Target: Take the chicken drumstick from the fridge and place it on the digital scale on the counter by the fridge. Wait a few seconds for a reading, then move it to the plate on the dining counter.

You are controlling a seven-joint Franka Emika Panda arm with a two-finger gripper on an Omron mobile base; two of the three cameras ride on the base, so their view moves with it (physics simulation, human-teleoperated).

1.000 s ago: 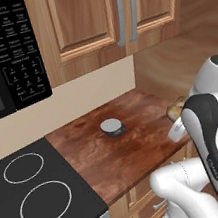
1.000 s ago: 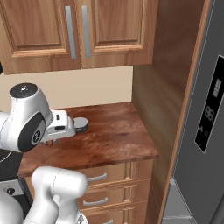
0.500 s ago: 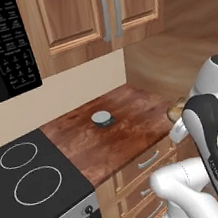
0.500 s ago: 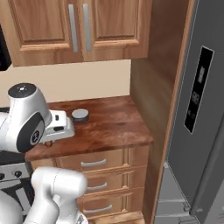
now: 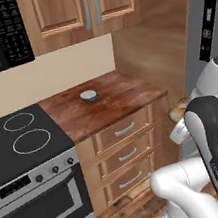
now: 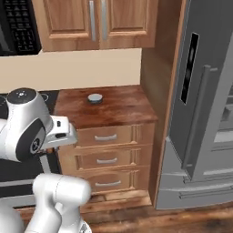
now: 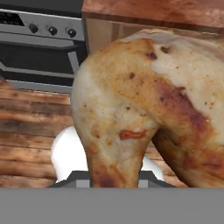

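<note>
One chicken drumstick (image 7: 144, 109) is present, golden-brown, looming close before the hand camera, its narrow end running down to the gripper (image 7: 114, 181), whose jaws are clamped together on it; in the left base view a small part of the same drumstick shows at the arm's far side, well right of the counter (image 5: 115, 102) and below its top; one digital scale (image 5: 88, 95), a pale disc on a dark base, sits on that counter toward its back, nothing on it; three drawers (image 6: 105, 136) are stacked under the counter; one stove (image 5: 26, 146) with two ring burners in view adjoins the counter's left end; one fridge (image 6: 205, 113), grey, door closed, stands beyond the counter's right end past a wood panel.
</note>
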